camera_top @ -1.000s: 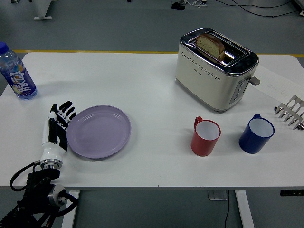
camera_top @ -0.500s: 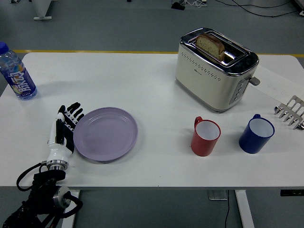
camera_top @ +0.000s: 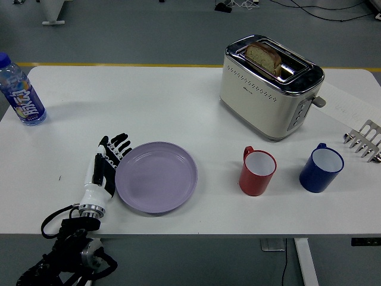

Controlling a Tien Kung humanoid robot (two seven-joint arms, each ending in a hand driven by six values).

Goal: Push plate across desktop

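A lilac plate [camera_top: 156,176] lies flat on the white table [camera_top: 178,107], left of centre near the front edge. My left hand [camera_top: 106,164] lies flat against the plate's left rim, fingers straight and spread, pointing away from me; it holds nothing. Its forearm comes in from the lower left corner. My right arm is out of view.
A red mug [camera_top: 257,171] stands right of the plate, a blue mug [camera_top: 321,168] beyond it. A cream toaster [camera_top: 269,84] with bread stands at the back right. A water bottle [camera_top: 20,92] stands far left. A metal rack [camera_top: 364,140] is at the right edge.
My left hand has moved right along the table, sliding the plate right with it, closer to the red mug.
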